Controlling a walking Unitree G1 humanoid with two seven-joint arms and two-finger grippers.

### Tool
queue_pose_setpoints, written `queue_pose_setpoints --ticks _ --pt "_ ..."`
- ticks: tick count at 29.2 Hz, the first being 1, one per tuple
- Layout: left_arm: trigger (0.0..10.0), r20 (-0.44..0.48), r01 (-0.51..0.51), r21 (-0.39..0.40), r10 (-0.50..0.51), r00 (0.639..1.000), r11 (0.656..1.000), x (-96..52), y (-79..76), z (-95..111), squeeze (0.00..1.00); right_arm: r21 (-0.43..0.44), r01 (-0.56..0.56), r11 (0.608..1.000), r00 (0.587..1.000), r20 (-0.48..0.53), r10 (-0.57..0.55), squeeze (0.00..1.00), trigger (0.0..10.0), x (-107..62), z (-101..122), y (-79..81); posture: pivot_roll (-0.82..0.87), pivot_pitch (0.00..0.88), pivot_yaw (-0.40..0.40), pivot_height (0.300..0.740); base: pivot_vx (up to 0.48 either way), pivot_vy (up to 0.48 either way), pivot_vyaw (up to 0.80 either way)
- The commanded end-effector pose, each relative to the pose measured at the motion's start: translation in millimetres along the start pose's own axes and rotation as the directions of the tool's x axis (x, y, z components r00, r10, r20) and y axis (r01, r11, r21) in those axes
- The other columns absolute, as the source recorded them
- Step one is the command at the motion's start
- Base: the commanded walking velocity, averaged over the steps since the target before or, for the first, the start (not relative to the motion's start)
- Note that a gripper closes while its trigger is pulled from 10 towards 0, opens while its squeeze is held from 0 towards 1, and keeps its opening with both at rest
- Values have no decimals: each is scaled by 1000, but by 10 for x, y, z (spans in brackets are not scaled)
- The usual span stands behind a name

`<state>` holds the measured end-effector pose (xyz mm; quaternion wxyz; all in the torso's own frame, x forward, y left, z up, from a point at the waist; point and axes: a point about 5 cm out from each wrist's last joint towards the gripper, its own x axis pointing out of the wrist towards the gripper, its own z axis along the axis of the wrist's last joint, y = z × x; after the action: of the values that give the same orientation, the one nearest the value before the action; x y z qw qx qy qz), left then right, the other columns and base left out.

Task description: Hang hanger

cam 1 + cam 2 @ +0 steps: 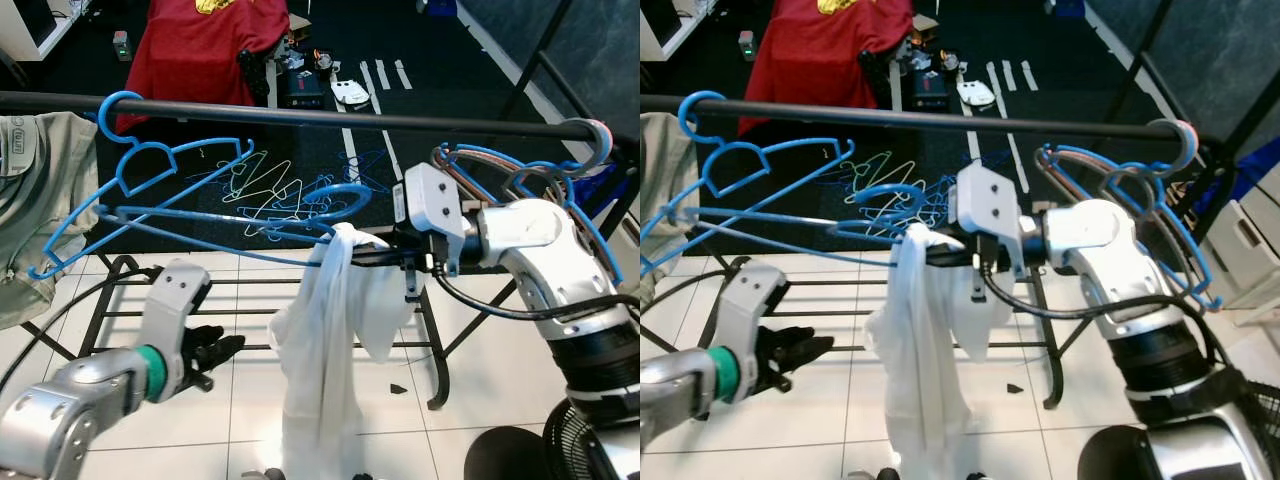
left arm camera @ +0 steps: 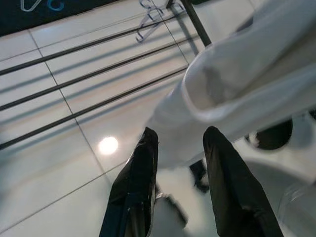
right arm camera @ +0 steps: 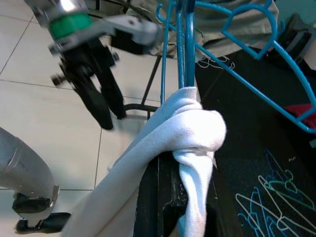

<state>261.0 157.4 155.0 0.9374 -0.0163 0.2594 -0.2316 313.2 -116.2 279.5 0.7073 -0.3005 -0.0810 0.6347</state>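
Observation:
A black clothes rail (image 1: pixel 330 117) runs across in front of me. A blue hanger (image 1: pixel 140 160) has its hook over the rail at the far left, and its frame slants down to the left. My right gripper (image 1: pixel 368 250) reaches left below the rail and is shut on blue hanger rods (image 3: pixel 183 44). A white garment (image 1: pixel 325 340) is draped over those rods and hangs clear of the floor, covering the fingertips. My left gripper (image 1: pixel 215 352) is low on the left, beside the garment and apart from it. It is open (image 2: pixel 180 133) with nothing between its fingers.
A grey-green garment (image 1: pixel 30 200) hangs at the rail's left end. More blue hangers (image 1: pixel 545 180) hang at its right end. Loose wire hangers (image 1: pixel 270 195) lie on the dark mat behind. The rack's lower bars (image 1: pixel 250 290) cross the tiles. A fan (image 1: pixel 590 440) stands at the lower right.

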Motion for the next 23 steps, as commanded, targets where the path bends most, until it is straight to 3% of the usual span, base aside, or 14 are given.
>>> queue_pose_setpoints --ticks 1,3,7,10,17,23 --pt "10000 -31 -48 -46 46 998 998 44 14 -38 0 -40 -15 999 999 28 16 0 0 8 98 -14 -31 129 76 740 0 0 0" --pt "10000 -31 -61 -76 59 998 995 78 -1 -26 0 -47 -18 999 999 37 20 0 0 13 128 -21 -32 128 77 740 0 0 0" --pt "10000 -58 -37 -30 35 998 999 231 -142 -42 0 -61 -21 998 997 76 25 0 0 42 224 -29 -39 124 87 740 0 0 0" --pt "10000 -73 -38 -13 37 997 999 265 -154 -61 0 -64 -23 998 996 81 28 0 0 55 231 -21 -40 123 87 740 0 0 0" --pt "10000 -124 -70 -64 62 990 995 383 -128 -137 0 -68 -31 997 996 86 37 0 0 59 236 -19 -51 119 76 740 0 0 0" --pt "10000 -106 -114 -93 104 989 989 456 -123 -112 0 -74 -35 997 995 88 42 0 0 54 246 -36 -57 112 67 740 0 0 0"
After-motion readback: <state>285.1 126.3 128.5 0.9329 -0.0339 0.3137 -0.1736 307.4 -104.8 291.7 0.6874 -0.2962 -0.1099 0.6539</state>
